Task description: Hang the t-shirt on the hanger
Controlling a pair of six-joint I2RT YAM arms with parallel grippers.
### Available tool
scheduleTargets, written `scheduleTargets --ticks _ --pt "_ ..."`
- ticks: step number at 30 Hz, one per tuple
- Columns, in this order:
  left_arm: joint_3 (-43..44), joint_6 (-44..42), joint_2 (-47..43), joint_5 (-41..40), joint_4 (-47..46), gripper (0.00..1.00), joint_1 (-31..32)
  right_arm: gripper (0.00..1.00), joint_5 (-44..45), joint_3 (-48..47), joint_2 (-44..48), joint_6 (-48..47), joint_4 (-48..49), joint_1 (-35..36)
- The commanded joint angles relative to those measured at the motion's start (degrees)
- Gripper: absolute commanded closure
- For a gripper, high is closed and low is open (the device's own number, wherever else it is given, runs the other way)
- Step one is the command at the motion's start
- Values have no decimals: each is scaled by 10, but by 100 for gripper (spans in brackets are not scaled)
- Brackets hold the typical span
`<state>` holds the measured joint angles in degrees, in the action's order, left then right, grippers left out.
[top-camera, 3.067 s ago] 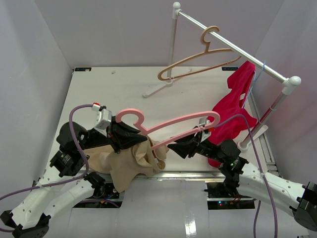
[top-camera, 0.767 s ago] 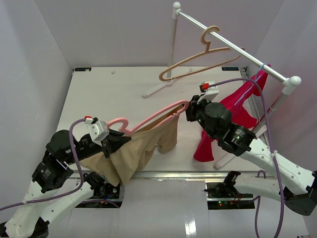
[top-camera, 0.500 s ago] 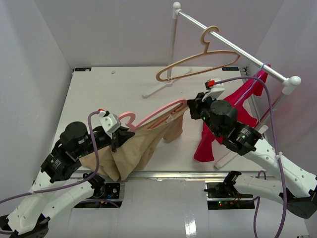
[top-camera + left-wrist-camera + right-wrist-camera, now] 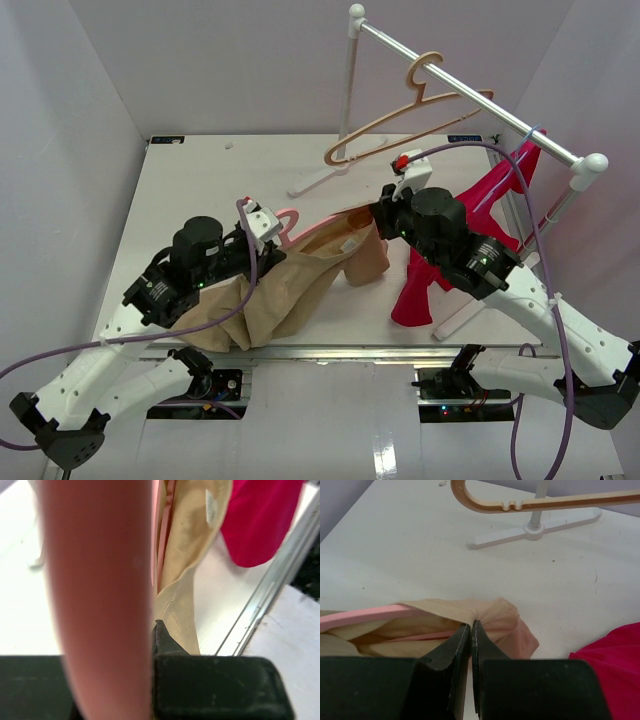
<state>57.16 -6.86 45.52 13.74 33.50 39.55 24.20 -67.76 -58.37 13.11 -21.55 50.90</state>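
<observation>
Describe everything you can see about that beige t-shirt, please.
The t-shirt is plain tan, soft-looking cloth with no print; a small white label shows inside. It is bunched and draped along the pink hanger, one hanger arm running inside the fabric, its bulk sagging toward the near edge of the table. The right tool is shut on a stitched edge at its far end. The left tool grips the hanger, not clearly the cloth.
</observation>
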Motion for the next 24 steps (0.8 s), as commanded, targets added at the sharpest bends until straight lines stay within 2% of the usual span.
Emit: scheduleTargets --ticks 1,5,8,12,14,20,24 --pt "17 2 31 -77 3 100 -1 92 -43 -68 -22 -22 -8 11" --pt "21 -2 41 -56 -13 100 -1 92 -132 -69 -33 -25 -5 20" --pt "39 1 65 -31 -4 100 -1 92 -170 -92 -58 -32 -20 56" --pt "25 14 45 84 -21 100 -1 92 -204 -96 -62 -47 -24 86" --pt "14 21 28 115 -22 100 -1 86 -207 -67 -48 -59 -11 86" --pt "-18 39 -9 202 -33 100 -1 48 -234 -57 -8 -126 20 87" --pt "-25 48 -17 215 -35 100 -1 40 -293 -77 -18 -164 28 86"
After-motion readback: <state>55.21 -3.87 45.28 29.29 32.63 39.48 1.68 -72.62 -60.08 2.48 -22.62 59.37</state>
